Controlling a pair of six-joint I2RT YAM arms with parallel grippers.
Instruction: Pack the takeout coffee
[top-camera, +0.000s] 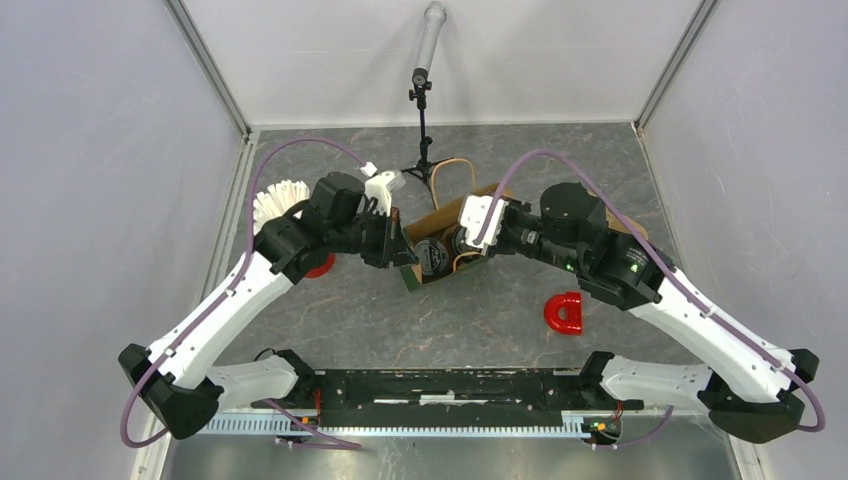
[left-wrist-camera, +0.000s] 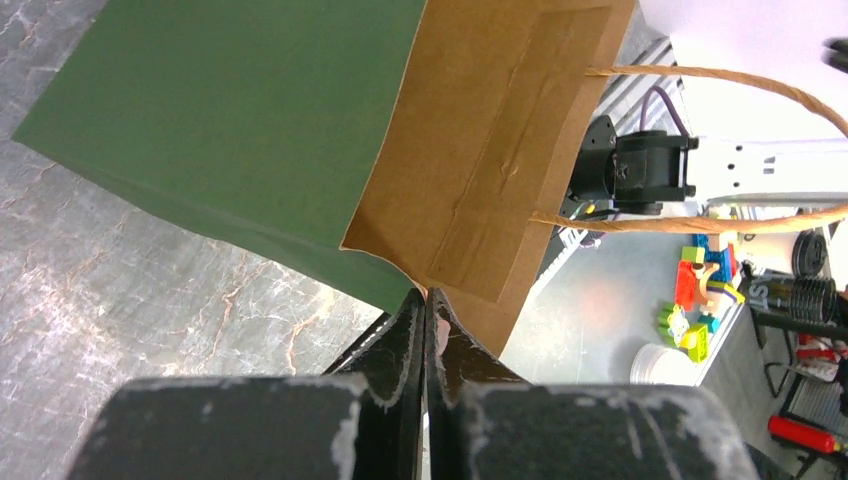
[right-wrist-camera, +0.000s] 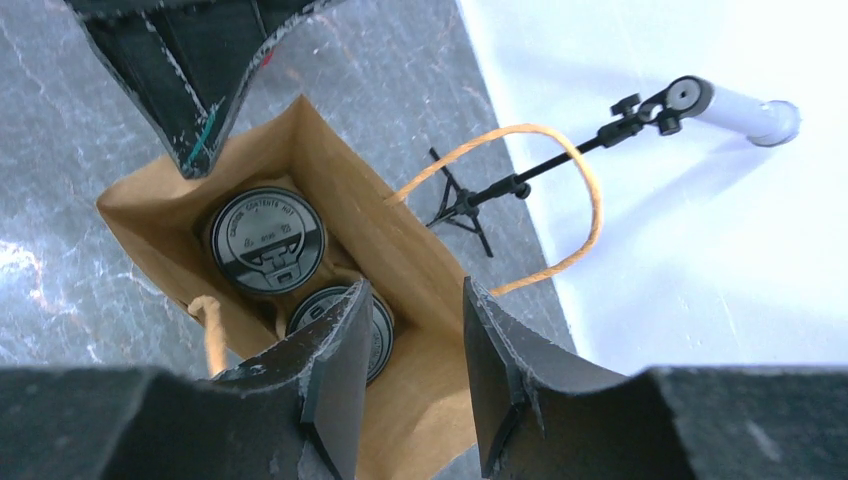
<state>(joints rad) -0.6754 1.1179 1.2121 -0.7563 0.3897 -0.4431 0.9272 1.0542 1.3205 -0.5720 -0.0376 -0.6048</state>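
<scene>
The green paper bag (top-camera: 413, 278) stands open mid-table, brown inside (right-wrist-camera: 400, 240). Two takeout coffees sit in it, showing only their black lids: one whole lid (right-wrist-camera: 265, 240) and one (right-wrist-camera: 318, 305) partly behind my right finger. One lid (top-camera: 432, 255) also shows from above. My left gripper (left-wrist-camera: 428, 296) is shut on the bag's rim (left-wrist-camera: 400, 270) and holds the mouth open; it appears in the right wrist view too (right-wrist-camera: 195, 150). My right gripper (right-wrist-camera: 415, 292) hovers over the bag's mouth, open, with nothing between its fingers.
A red cup of white sticks (top-camera: 283, 203) stands behind my left arm. A red U-shaped piece (top-camera: 563, 314) lies to the right. A microphone stand (top-camera: 424, 120) rises behind the bag. The bag's twine handles (right-wrist-camera: 590, 200) arch outward. Grey walls enclose the table.
</scene>
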